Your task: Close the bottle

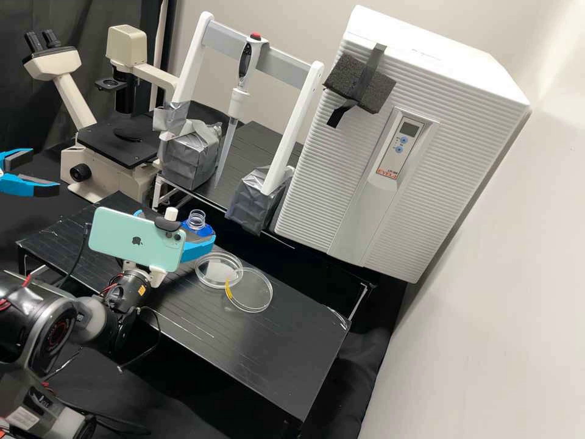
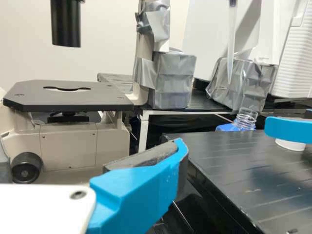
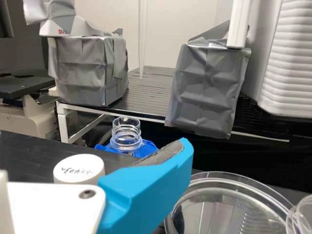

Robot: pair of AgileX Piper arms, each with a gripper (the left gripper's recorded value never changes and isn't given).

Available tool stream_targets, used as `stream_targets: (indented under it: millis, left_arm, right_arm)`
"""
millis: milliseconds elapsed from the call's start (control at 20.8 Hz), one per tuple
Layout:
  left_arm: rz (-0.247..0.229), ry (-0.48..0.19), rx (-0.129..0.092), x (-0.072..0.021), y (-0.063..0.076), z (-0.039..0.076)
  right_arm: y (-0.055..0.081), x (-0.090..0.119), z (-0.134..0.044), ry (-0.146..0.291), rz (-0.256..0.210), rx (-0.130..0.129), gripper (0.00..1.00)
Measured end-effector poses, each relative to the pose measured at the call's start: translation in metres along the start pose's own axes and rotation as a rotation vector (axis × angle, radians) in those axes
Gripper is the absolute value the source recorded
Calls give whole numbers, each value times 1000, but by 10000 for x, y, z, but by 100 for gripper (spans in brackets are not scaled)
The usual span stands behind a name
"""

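The open bottle [image 1: 196, 218] is standing upright at the back edge of the black surface [image 1: 286, 353], toward its left corner. The right claw [image 1: 192, 239] is hovering just in front of it, open beside the white cap [image 1: 171, 213]. The left claw [image 1: 27, 172] is hanging spread apart beyond the surface's left edge, beside the microscope [image 1: 103, 146]. Two clear dishes [image 1: 218, 269] are lying mid-surface.

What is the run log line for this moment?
bottle: uncapped | cap: off, at right gripper | left gripper: open, far from bottle
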Motion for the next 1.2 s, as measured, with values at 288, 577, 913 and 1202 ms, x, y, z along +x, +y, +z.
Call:
stream_targets:
  millis: [288,577,913,1202]
  left_arm:
    - [-4,-11,0,25,-4,13]
    - [-3,-9,-1,25,-3,11]
    - [8,-14,5,70,32,2]
    - [-4,-11,-2,80,5,-6]
  right_arm:
    - [-89,26,-11,6,-45,2,100]
    - [-124,33,-19,10,-62,2,100]
    - [-115,44,-27,14,-58,2,100]
    - [-99,61,-42,20,-52,1,0]
